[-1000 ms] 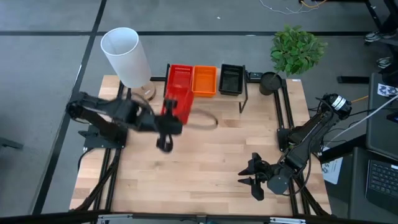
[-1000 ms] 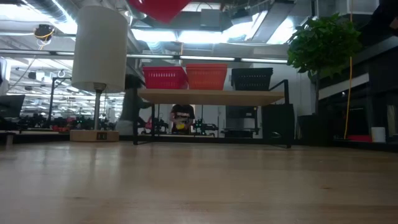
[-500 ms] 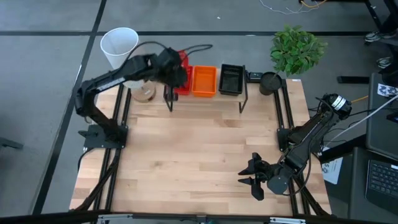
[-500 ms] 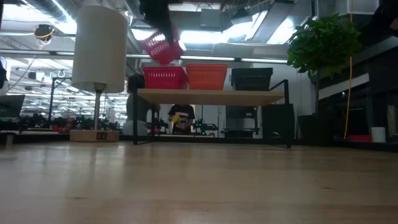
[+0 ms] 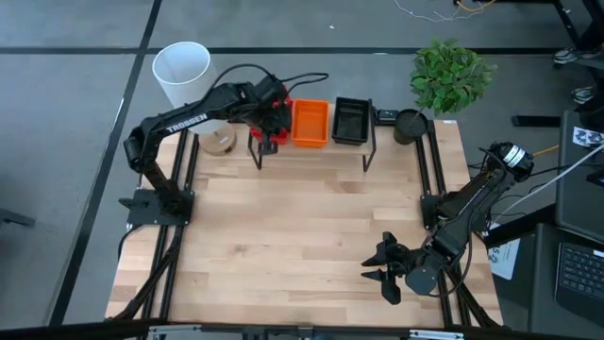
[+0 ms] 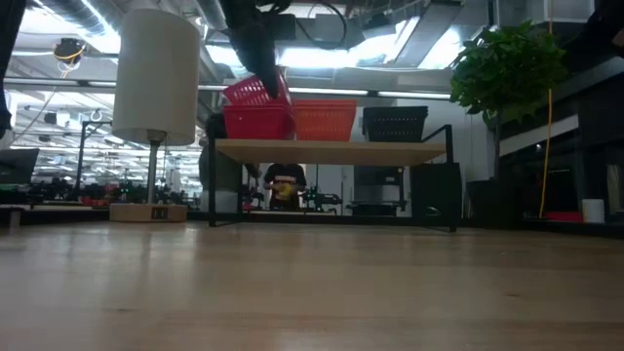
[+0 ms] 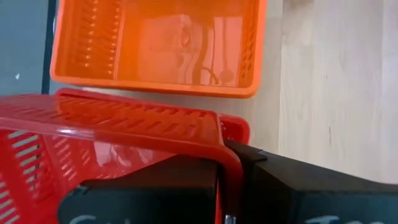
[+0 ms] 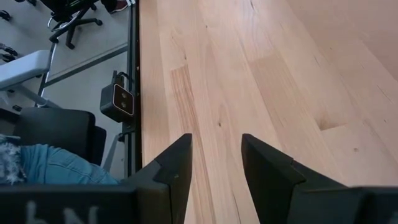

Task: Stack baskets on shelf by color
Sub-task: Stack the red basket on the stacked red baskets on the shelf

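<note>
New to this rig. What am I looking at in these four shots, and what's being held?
Two dark robot arms work at a wooden table. One camera looks straight down, one sits at table height, and one rides on each wrist. At the back stands a small shelf carrying a red basket stack, an orange basket and a black basket. The left hand is shut on a red basket, tilted over the red stack. The right hand waits open near the table's front right, holding nothing. A lamp and a plant stand beside the shelf.
</note>
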Available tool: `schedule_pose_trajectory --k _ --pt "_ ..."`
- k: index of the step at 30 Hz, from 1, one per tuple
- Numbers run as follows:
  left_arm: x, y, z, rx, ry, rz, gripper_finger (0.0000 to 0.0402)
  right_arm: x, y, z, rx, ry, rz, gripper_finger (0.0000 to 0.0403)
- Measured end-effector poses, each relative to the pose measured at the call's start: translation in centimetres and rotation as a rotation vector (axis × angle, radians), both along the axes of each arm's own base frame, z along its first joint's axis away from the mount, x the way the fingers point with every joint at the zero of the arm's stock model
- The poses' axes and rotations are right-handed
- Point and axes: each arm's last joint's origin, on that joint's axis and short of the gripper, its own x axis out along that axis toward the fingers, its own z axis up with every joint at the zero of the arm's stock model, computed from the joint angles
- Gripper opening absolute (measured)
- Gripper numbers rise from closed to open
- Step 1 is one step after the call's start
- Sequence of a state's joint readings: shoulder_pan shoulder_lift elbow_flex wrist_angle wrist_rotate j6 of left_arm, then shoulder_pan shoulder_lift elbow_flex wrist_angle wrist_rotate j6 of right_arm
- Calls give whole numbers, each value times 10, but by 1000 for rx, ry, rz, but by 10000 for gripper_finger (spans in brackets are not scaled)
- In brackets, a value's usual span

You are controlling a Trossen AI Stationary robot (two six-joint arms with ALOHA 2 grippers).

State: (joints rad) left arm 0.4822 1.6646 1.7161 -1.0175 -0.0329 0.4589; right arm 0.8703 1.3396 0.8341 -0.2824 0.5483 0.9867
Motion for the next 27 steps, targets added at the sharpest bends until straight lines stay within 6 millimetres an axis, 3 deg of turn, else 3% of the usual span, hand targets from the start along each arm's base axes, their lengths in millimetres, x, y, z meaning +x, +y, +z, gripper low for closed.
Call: schedule_pose_trajectory --k 12,21,27 --pt "-1 -2 -1 -74 -19 115 0 0 0 0 1 1 1 138" --pt "0 -4 -1 -69 -17 104 1 0 0 0 1 1 2 138" --pt "3 -9 -1 -22 3 116 34 0 0 0 1 1 2 138"
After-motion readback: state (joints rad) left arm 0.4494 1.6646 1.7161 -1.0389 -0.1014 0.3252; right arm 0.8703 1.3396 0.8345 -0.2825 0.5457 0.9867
